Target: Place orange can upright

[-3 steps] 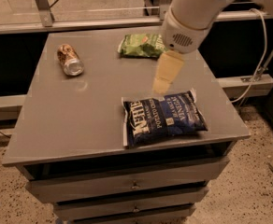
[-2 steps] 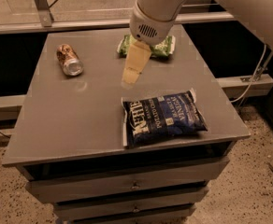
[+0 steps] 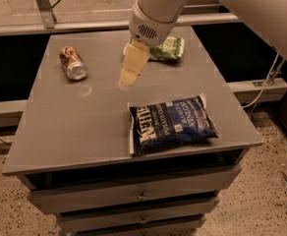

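**Orange can** (image 3: 73,63): lying on its side on the far-left part of the table (image 3: 74,132). Its long axis runs diagonally across the top, from far-left to near-right. The silver end faces the near side, turned slightly right; the mottled orange-brown body points away towards the far-left corner. Nothing touches it.

**Gripper** (image 3: 126,82): hangs over the middle of the table, to the right of the can and well apart from it, tilted so the tip slants down and to the left. The pale fingers (image 3: 133,65) show as one tapering wedge with no gap visible from this side, but are wide open and holding nothing. The white arm housing (image 3: 153,14) sits above them.

**Green bag** (image 3: 167,48): lies flat at the far edge, right of centre, with its left end hidden behind the arm housing.

**Blue chip bag** (image 3: 173,124): lies flat in the near-right area with white lettering face up and its long side roughly parallel to the front edge. It is well apart from the can.

**Drawers** (image 3: 141,196): stacked under the tabletop, all closed, contents not visible. A dark open slot lies between the top and the first drawer; what is inside cannot be told.

**Cable** (image 3: 267,80): pale, hangs to the right of the table.
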Controlling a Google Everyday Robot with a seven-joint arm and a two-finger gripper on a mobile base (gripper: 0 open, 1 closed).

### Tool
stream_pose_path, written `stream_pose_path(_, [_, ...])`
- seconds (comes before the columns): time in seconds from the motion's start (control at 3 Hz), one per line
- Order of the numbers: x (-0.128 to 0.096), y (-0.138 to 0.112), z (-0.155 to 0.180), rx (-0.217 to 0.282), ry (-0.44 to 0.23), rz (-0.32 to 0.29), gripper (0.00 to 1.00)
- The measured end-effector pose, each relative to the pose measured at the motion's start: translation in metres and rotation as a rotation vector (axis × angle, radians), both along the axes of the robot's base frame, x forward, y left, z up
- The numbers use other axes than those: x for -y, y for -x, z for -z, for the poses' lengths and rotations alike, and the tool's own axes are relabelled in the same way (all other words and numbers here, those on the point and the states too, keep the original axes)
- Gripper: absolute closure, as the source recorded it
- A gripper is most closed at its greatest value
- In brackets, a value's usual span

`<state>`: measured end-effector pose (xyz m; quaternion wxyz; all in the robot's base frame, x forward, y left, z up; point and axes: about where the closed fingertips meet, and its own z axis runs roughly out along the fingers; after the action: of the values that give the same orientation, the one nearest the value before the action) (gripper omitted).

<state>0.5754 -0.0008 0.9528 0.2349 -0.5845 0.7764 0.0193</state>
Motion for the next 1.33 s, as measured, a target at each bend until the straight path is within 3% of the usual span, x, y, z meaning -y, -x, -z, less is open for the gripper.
stream_pose_path(0.33, [-0.067, -0.049, -0.007, 0.042, -0.166, 0.003, 0.0])
stream_pose_path(0.67, [-0.105, -0.077, -0.018, 0.058, -0.268, 0.004, 0.0])
stream_pose_path(1.0, [-0.14, -0.108, -0.003, -0.01, -0.322, 0.048, 0.0])
stream_pose_path(1.33, [-0.176, -0.132, 0.023, -0.122, -0.336, 0.118, 0.0])
